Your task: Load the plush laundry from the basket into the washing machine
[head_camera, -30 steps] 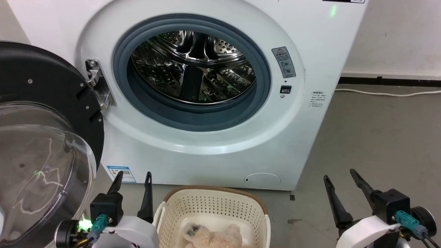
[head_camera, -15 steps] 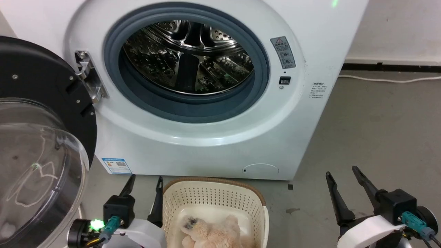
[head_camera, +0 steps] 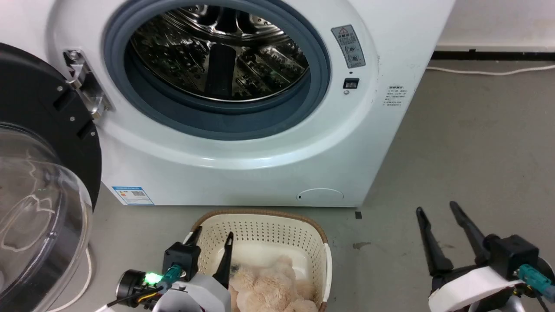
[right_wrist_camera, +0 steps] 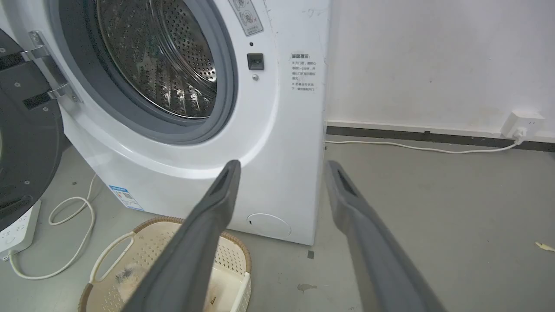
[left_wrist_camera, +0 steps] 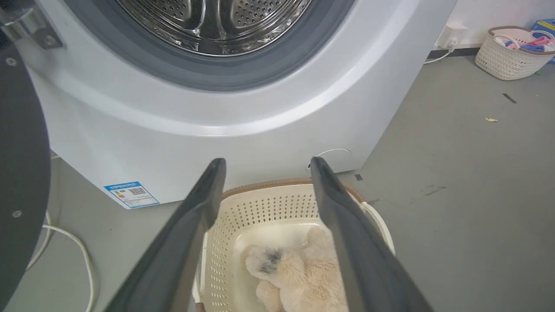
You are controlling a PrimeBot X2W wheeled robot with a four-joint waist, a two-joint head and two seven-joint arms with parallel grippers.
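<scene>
Plush laundry (head_camera: 269, 288) in basket (head_camera: 260, 213): judged soft, light, floppy.
Your left gripper (head_camera: 213, 235) and right gripper (head_camera: 437, 208) gape wide, empty; pinch its thick middle.

Fluffy plush laundry (head_camera: 269, 290), perforated plastic basket (head_camera: 264, 227)

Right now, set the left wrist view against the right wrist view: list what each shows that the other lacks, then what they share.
Left wrist view, not the right: a second basket of colourful items by the wall, and the left gripper, fingers apart.
Right wrist view, not the left: a white power strip on the floor, the door latch slot, and the open right gripper.
Both: the washing machine, its drum, and the basket holding the plush laundry.
</scene>
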